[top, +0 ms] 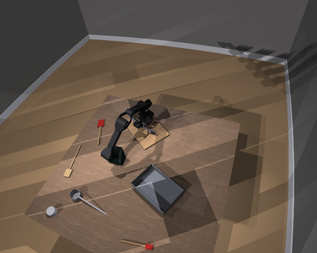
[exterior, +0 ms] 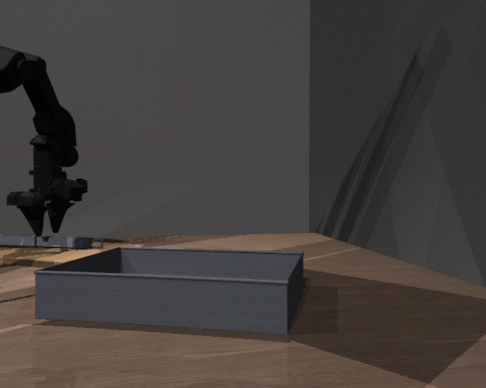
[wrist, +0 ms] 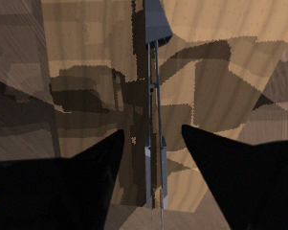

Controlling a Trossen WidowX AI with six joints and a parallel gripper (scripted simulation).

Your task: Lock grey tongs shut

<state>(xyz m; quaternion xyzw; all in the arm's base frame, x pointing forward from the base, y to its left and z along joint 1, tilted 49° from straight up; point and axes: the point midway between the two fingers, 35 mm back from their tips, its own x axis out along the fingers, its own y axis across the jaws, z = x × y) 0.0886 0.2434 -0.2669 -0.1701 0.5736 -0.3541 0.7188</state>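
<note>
The grey tongs (top: 151, 131) (exterior: 9, 239) (wrist: 158, 29) lie lengthwise on the wooden board (top: 147, 144) (exterior: 46, 256) (wrist: 86, 38). In the wrist view their two arms run close together and nearly parallel, with a narrow gap. The lock inside the hinge cannot be seen. My gripper (exterior: 47, 234) (wrist: 152, 131) is open and points down just above the tongs, one finger on each side, with a gap between each fingertip and the arms. The roasting tin (top: 147, 199) (exterior: 163, 298) is empty.
A red-headed spatula (top: 100, 123) and a beige one (top: 67, 173) lie left of the arm. A ladle (top: 76, 195) and a white cylinder (top: 51, 211) are at the lower left. Another red-headed tool (top: 149, 246) lies at the near edge.
</note>
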